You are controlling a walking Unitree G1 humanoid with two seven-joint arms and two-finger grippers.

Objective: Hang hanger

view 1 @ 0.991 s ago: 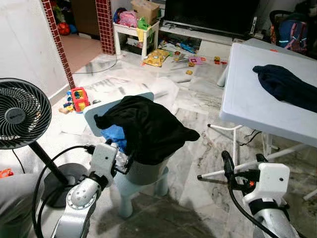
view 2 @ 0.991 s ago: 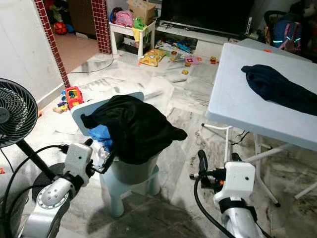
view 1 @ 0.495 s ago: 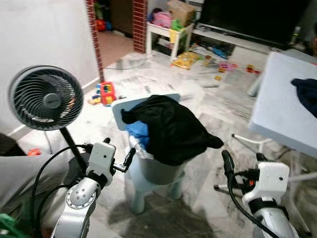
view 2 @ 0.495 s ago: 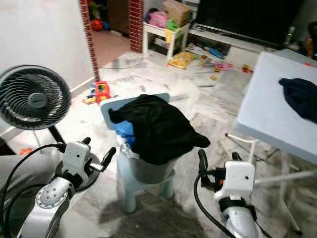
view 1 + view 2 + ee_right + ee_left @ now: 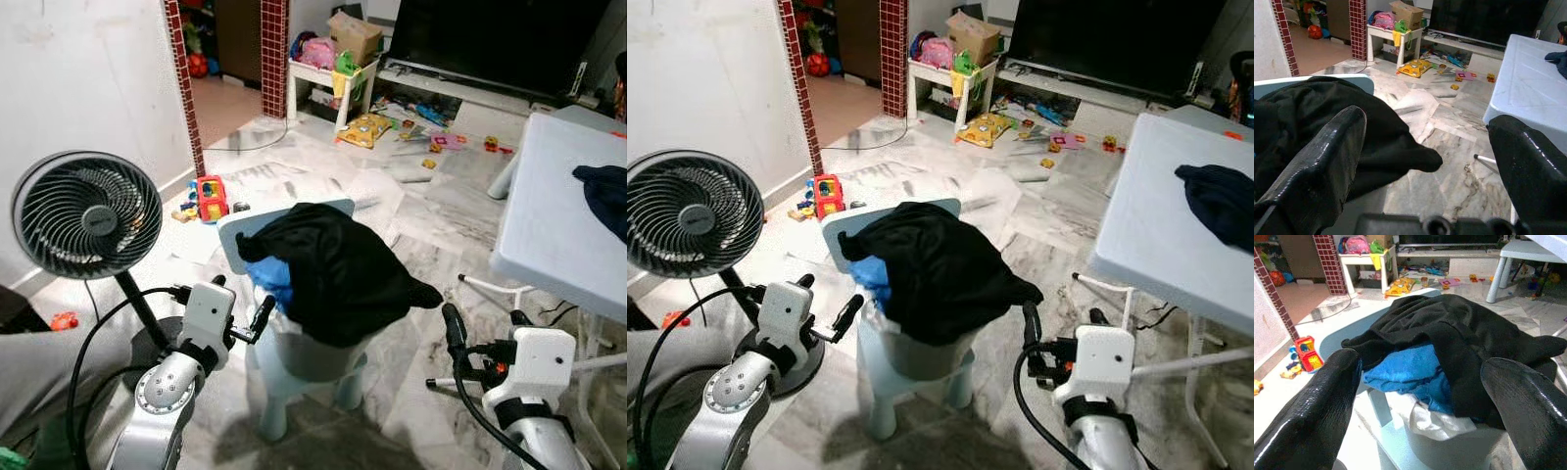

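A black garment (image 5: 338,269) is draped over a grey basket (image 5: 302,357) standing on a small pale-blue chair (image 5: 235,223). Blue cloth (image 5: 1400,372) and white cloth (image 5: 1418,418) lie under the black one. My left gripper (image 5: 240,305) is open, just left of the basket and level with its rim; the left wrist view looks between its fingers (image 5: 1317,401) onto the clothes. My right gripper (image 5: 484,325) is open, low and to the right of the chair, with nothing between its fingers (image 5: 1322,161). I see no hanger.
A black standing fan (image 5: 86,215) is close on the left, its cable near my left arm. A white folding table (image 5: 554,230) with a dark blue garment (image 5: 605,194) stands on the right. Toys (image 5: 211,196) litter the marble floor behind; a brick pillar (image 5: 274,54) stands farther back.
The whole view has shifted: the camera turned left, then steadied, so the fan is fully in view and the table sits farther right. Both grippers keep their open pose.
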